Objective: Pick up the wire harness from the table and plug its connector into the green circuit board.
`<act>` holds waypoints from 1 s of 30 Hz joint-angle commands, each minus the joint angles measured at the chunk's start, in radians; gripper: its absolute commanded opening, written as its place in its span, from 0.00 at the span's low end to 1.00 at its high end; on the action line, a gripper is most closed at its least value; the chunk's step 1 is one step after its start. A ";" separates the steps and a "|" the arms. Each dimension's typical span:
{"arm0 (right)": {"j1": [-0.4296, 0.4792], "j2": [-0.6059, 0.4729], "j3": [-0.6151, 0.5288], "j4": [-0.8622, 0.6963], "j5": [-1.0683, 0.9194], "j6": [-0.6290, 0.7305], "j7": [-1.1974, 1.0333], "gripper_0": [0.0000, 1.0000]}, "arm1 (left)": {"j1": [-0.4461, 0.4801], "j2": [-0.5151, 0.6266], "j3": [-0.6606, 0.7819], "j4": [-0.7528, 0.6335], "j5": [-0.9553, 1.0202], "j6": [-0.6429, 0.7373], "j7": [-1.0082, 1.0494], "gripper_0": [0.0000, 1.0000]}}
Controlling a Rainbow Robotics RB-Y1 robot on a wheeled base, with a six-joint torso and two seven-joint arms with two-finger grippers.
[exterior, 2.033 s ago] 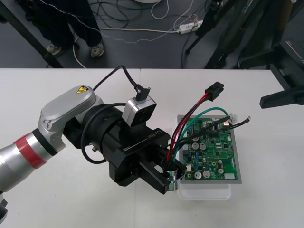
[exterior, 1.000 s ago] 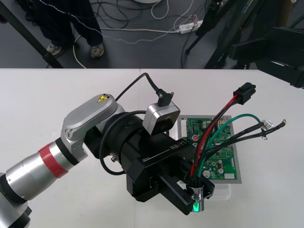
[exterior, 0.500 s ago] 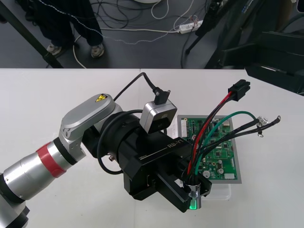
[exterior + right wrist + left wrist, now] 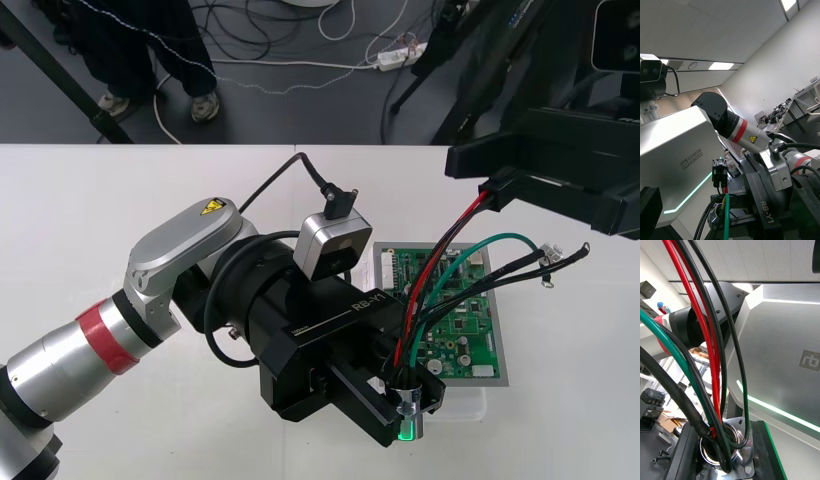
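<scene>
I am watching the left gripper hanging over the near edge of the green circuit board, its fingers pinching the round metal socket of the wire harness from both sides. The wires, red, black and green, are rising out of the socket and crossing above the board, clear of the table; the black plug is standing in the air on top of the red and black pair, just beyond the board's far edge. The right gripper is reaching in from the right with its jaws spread wide; the plug is sitting between them, touching neither. The board is resting on its white base.
</scene>
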 commanded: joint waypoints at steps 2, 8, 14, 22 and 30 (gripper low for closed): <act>0.037 0.009 0.020 -0.057 -0.026 -0.004 -0.044 1.00 | 0.011 0.021 -0.015 -0.038 0.019 -0.042 0.040 0.00; 0.035 0.029 0.020 -0.077 -0.031 -0.004 -0.044 1.00 | 0.011 0.021 -0.017 -0.038 0.022 -0.042 0.040 0.00; 0.017 0.055 0.022 -0.080 -0.029 -0.004 -0.040 1.00 | 0.011 0.018 -0.015 -0.038 0.021 -0.042 0.040 0.00; 0.008 0.059 0.020 -0.083 -0.029 -0.004 -0.044 1.00 | 0.011 0.018 -0.015 -0.038 0.022 -0.042 0.040 0.00; 0.008 0.060 0.020 -0.080 -0.031 -0.004 -0.037 1.00 | 0.011 0.018 -0.015 -0.038 0.022 -0.042 0.040 0.00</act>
